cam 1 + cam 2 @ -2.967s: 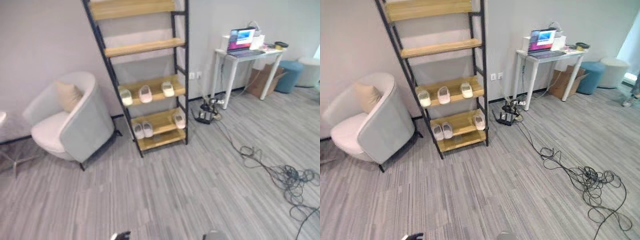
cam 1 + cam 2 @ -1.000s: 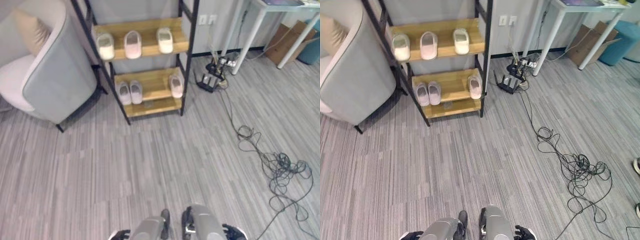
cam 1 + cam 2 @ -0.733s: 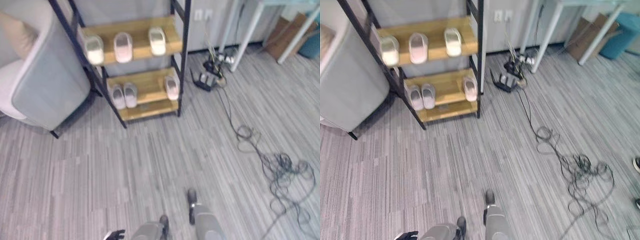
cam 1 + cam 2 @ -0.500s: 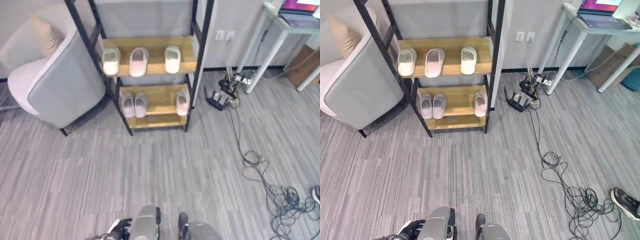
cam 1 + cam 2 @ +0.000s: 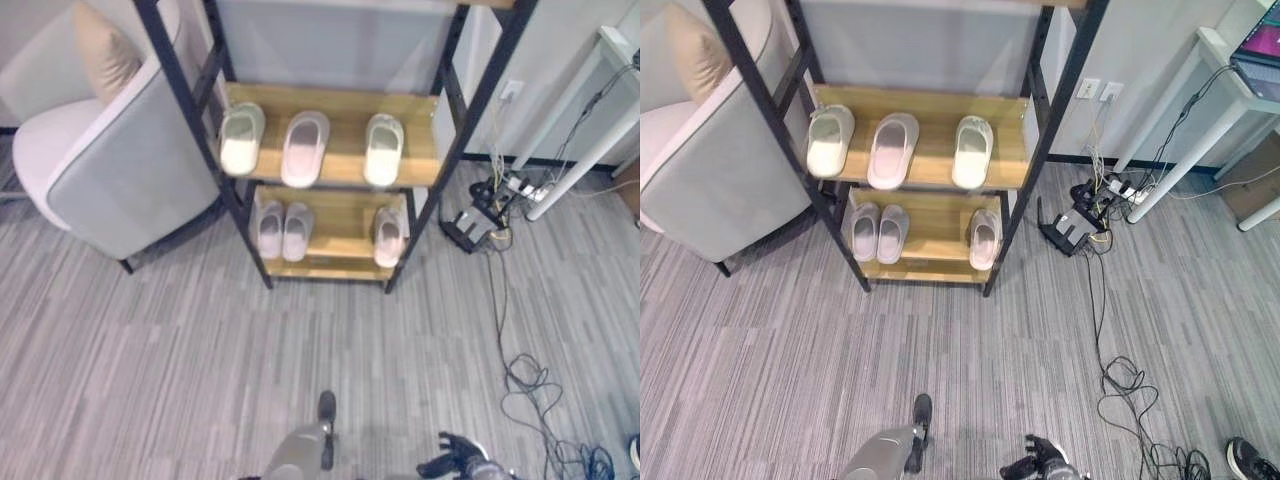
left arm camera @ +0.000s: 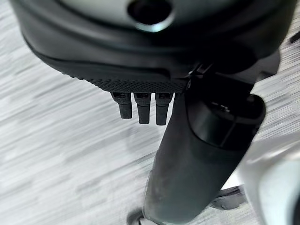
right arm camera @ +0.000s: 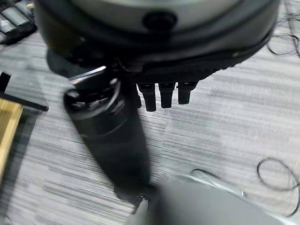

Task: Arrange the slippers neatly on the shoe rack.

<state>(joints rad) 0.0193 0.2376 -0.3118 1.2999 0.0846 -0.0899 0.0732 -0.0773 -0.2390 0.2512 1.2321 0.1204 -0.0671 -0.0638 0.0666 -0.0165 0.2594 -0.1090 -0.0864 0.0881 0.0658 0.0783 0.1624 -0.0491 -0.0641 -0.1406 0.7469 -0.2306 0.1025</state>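
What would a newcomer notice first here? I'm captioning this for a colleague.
The black-framed shoe rack against the wall: three slippers spaced along its upper wooden shelf, a close pair and a lone slipper below. A grey armchair stands left of it, and cables trail over the floor to its right.

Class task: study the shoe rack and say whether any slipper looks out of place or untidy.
On the lower shelf, two slippers sit paired at the left while a third slipper lies alone at the right. On the upper shelf, three slippers are spread apart, unpaired, the left ones angled. Nothing looks damaged or fallen.
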